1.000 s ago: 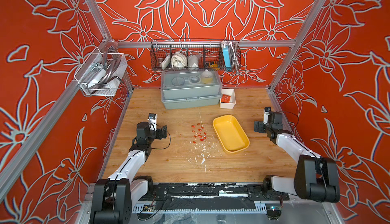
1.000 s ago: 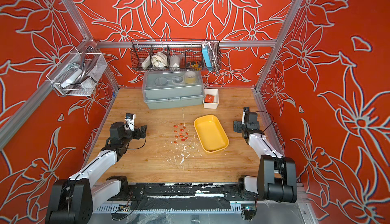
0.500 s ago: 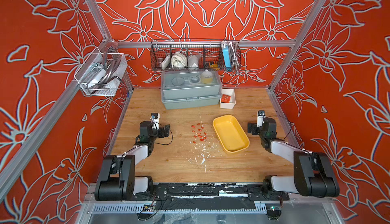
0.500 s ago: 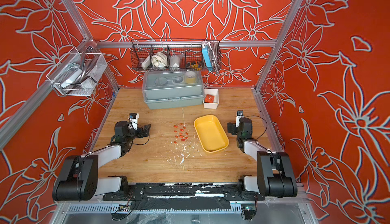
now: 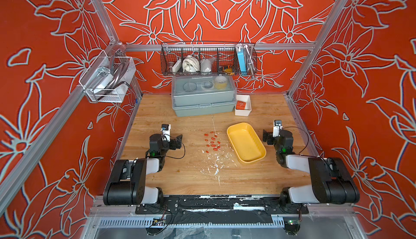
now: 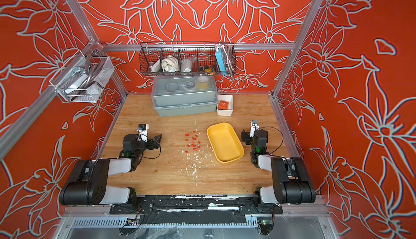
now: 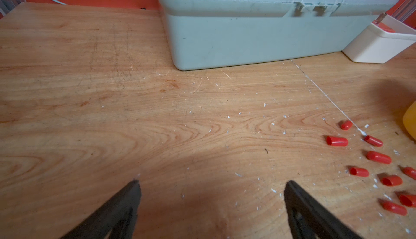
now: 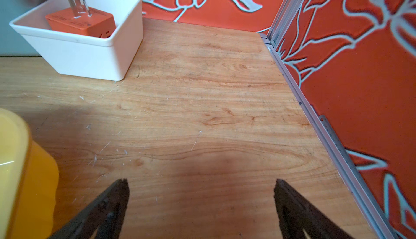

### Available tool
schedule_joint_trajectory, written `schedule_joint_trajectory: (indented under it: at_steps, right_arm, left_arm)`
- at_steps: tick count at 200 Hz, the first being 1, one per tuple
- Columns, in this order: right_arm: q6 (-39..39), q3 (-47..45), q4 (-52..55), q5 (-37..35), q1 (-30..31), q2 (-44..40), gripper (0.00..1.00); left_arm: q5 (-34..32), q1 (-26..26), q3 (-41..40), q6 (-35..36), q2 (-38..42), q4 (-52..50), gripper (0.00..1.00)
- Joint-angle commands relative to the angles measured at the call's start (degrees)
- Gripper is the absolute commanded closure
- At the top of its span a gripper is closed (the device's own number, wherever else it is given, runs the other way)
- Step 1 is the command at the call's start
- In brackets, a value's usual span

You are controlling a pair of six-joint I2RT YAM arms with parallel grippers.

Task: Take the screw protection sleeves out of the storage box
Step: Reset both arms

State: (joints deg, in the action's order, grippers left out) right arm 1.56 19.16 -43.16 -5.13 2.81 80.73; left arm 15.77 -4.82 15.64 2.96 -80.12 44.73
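Observation:
Several tiny red-orange screw protection sleeves lie scattered on the wooden table, just left of the storage box, a shallow yellow tray that stands empty. In the left wrist view the sleeves lie off to one side of my left gripper, with an edge of the box beyond them. That gripper is open and empty, low over bare wood left of the sleeves. My right gripper is open and empty, right of the box.
A big grey lidded box stands at the back, with a small white bin holding an orange plug block beside it. A wire basket hangs on the back wall, another basket on the left wall. White flecks dot the wood.
Both arms have folded back toward the front edge and sunk low, bringing the grippers slightly nearer each other. The sleeves and the box have not moved.

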Motion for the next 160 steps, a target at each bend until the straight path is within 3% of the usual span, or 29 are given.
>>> schedule_joint_trajectory:
  at_steps: [1,160]
  right_arm:
    - [-0.7,-0.5,-2.3,-1.6,0.2,0.2,0.01]
    - [-0.9,-0.5,-2.0,-0.7,-0.3,0.1,0.01]
  left_arm:
    - [0.6,-0.1,0.5,-0.2,0.0,1.9,0.02]
    - [0.6,-0.1,0.4,-0.2,0.0,1.9,0.02]
